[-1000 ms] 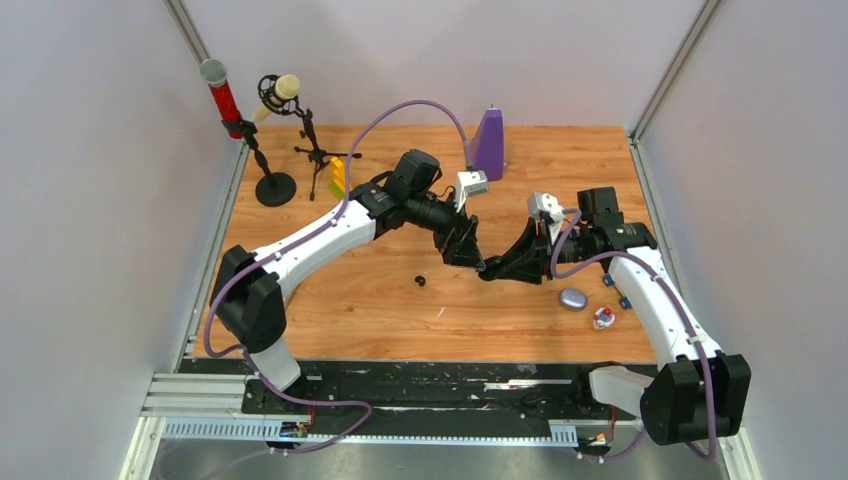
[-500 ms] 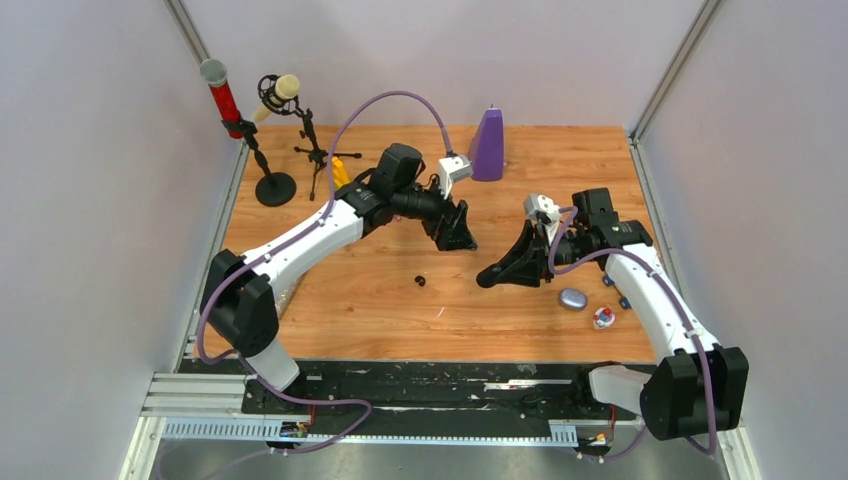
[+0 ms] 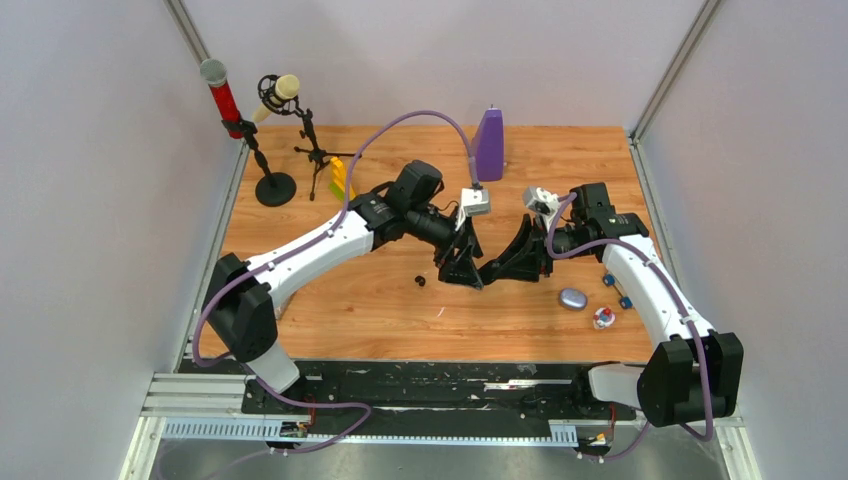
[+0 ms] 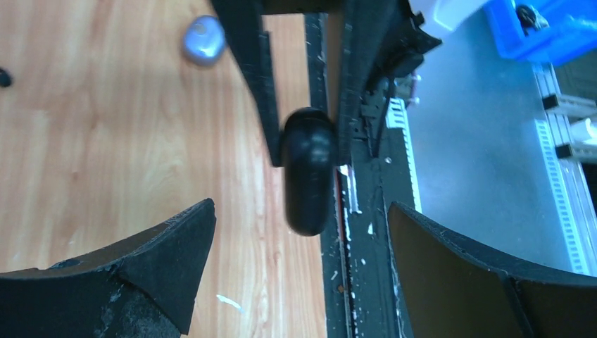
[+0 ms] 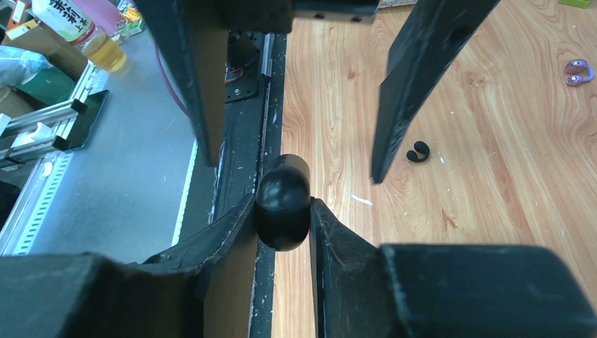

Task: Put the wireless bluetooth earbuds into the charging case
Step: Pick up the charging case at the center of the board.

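Counted from the top view: two white-and-black arms meeting at frame centre, two oval cases, one loose black bud, two microphones on stands. Pinched in the right gripper [image 5: 281,204], fingers closed on its sides: a glossy black oval charging case [image 5: 283,184], at mid-frame above the wooden tabletop [image 3: 330,300]. Spread wide around that same case without touching it: the left gripper [image 4: 299,208], one finger at lower left and the other at lower right of its wrist view. Lying right of centre on the wood: a pale purple oval case [image 3: 572,298], closed. Left of centre, near the meeting fingers: a tiny black C-shaped earbud [image 3: 420,281]. Right of the pale case: two small blue pieces [image 3: 607,281] and one red-and-white piece [image 3: 603,318], too small to identify. At upper left: a red-bodied microphone [image 3: 222,95], a beige-headed microphone [image 3: 280,90], a small yellow object [image 3: 338,178]. At top centre: one purple wedge-shaped block [image 3: 489,143].

Shown only by the right wrist view: pale purple earbuds [image 5: 577,72] at upper right of frame, hook-shaped, number unclear, well apart from the black one. Shown by both wrist views: the gap on either side between open fingers and case
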`<state>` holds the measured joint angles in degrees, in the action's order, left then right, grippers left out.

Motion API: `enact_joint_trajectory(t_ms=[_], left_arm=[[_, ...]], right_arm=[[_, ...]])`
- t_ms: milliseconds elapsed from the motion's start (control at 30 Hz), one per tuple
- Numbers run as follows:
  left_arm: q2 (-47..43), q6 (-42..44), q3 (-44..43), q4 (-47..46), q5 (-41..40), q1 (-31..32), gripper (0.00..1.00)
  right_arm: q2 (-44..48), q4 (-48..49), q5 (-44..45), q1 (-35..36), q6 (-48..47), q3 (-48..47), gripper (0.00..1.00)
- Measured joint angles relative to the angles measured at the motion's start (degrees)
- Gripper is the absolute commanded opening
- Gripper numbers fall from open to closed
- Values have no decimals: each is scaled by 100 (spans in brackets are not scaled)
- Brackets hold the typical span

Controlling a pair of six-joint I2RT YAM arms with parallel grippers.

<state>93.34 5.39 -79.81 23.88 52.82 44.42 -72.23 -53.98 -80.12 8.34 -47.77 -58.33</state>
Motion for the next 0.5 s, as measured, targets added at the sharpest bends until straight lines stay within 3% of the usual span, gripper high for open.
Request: enact_joint_trajectory(t_ms=[500], left_arm=[[269,308,-162,422,219,197,68]], right_arm=[[-2,-2,-214,-66,120,-2,0]])
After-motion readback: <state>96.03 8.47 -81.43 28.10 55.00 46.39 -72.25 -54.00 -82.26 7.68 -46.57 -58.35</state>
